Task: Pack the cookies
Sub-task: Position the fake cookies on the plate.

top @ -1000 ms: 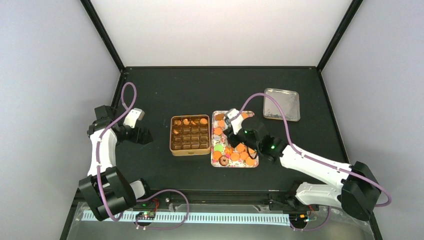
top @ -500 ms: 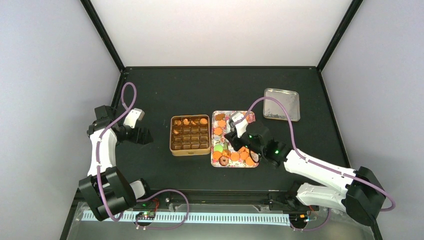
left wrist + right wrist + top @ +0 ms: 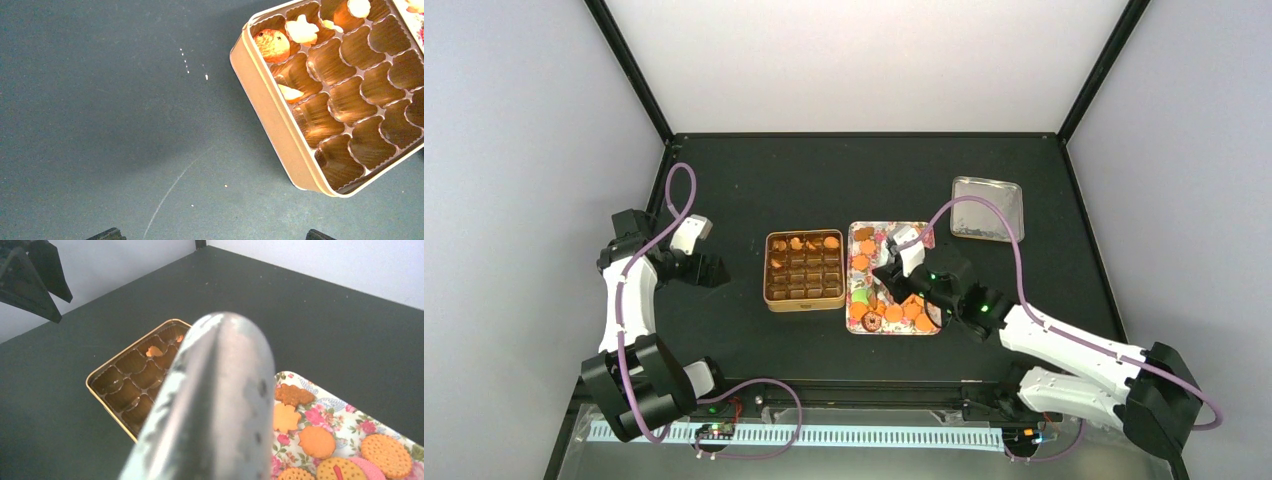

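Note:
The cookies (image 3: 902,310) lie on a floral tray (image 3: 931,228): several round orange ones, a green one (image 3: 861,296) and a brown ring (image 3: 871,321). In the right wrist view orange cookies (image 3: 316,441) and a pink one (image 3: 367,467) show on the tray. The square gold tin (image 3: 768,272) with a brown plastic insert holds a few cookies (image 3: 271,45) in its back row. My right gripper (image 3: 902,272) hovers over the tray, shut on a silver perforated metal tool (image 3: 215,405) that hides its fingers. My left gripper (image 3: 212,235) is open and empty, left of the tin.
A silver tin lid (image 3: 987,208) lies at the back right. The tin's near corner (image 3: 320,187) is close to my left gripper's right finger. Small crumbs and a pale scratch (image 3: 172,190) mark the black tabletop.
My right arm has shifted the tool slightly to the right, still over the tray. The left arm has not moved.

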Robot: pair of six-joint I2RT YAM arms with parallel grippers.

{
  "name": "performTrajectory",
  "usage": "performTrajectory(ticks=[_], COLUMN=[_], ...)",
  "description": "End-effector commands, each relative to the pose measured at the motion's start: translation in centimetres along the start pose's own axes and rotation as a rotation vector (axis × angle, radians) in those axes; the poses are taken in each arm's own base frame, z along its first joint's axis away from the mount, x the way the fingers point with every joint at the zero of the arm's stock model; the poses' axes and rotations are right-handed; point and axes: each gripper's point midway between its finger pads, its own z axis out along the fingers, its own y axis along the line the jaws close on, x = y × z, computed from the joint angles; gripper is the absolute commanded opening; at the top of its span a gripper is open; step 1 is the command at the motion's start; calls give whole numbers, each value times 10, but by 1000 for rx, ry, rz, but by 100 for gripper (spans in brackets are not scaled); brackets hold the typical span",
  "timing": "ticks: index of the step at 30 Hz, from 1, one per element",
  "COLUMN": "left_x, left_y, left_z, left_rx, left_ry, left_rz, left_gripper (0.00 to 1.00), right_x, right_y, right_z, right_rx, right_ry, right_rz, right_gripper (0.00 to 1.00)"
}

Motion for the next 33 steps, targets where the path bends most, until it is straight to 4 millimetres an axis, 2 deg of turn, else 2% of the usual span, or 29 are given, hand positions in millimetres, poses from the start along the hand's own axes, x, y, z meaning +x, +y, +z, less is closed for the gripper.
performTrajectory(ticks=[1,9,17,27,33], left_x=[-12,-11,-12,-11,-12], left_y=[-3,-3,-3,-3,-4], left_z=[-10,-9,-10,-11,-11], left_rx=[2,3,5,-2,3], left_ry=[-34,-32,-33,-29,-31], left_rz=[26,25,23,28,26], left_gripper=[97,97,97,97,97], right_x=[5,23,19,-9,-31], right_y=[1,-4,-18,-26,-32], right_z=[5,11,26,57,54], right_rx=[-1,18,90,94,115], right_ry=[-5,47,59,20,-55], right_rz=[13,-9,-82,-109,-109], right_gripper=[30,29,26,23,22])
